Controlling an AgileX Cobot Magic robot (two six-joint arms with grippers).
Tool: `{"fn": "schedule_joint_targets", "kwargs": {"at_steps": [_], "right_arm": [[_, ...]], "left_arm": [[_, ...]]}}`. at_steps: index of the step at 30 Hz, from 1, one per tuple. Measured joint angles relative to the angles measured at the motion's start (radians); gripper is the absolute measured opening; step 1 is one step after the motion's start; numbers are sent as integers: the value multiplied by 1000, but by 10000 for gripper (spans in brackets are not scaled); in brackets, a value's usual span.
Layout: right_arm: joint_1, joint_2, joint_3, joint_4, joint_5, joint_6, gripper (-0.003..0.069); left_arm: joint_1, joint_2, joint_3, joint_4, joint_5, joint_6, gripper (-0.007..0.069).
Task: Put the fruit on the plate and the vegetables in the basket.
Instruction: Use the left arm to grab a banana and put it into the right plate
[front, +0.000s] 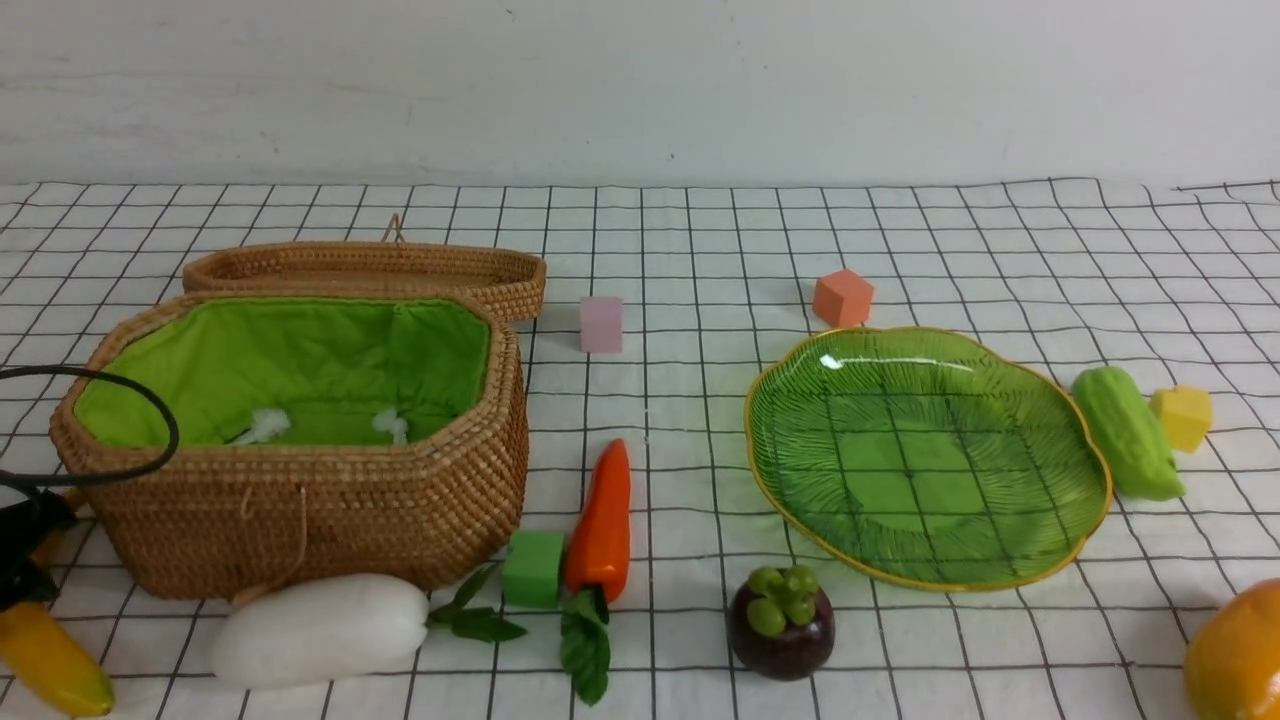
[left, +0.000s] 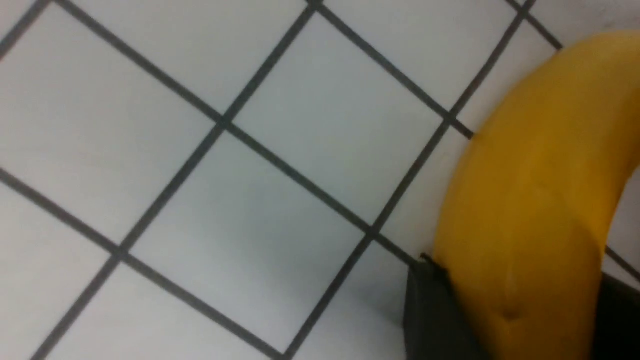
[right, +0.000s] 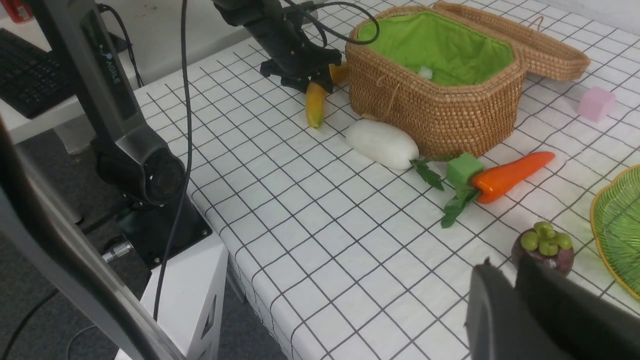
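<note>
Left gripper clamped on banana, off-centre, just beside basket. Right gripper: empty, opening unclear. Risk: long banana pivots or slips during carry to plate, well apart.

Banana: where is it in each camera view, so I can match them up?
Front view: banana at the bottom left corner, beside the basket.
Left wrist view: banana fills the picture's right side, close up.
Right wrist view: banana at the picture's top centre, beside the basket.
Shared landmark: the checked tablecloth.
</note>
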Motion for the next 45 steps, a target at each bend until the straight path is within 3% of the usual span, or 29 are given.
{"fn": "schedule_joint_targets", "kwargs": {"at_steps": [7,11,14,19,21,23,33,41,45], "right_arm": [[0,0,0,1,0,0,91],[0,0,0,-3,0,0,91],[0,0,0,-18,-4,0,93],[0,0,0,-39,-34,0,99],[0,0,0,-43,-39,0,99],[0,0,0,-59,-42,21,99],[0,0,0,-341,-45,290,100],[0,0,0,-371,-45,334,101],[0,0,0,-349,-45,337,101]], "left_arm": [[94,-97,11,0,33,-104,309],[139,-216,3,9,30,-87,309],[100,-366,-39,-1,57,-54,309],[-168,-510,-189,-2,238,143,309],[-224,-518,-213,-2,276,181,309],[-372,-519,-268,6,368,270,309],[-867,-324,-440,215,391,310,309],[-1081,25,-741,285,399,310,309],[-1155,292,-1027,318,396,310,309]]}}
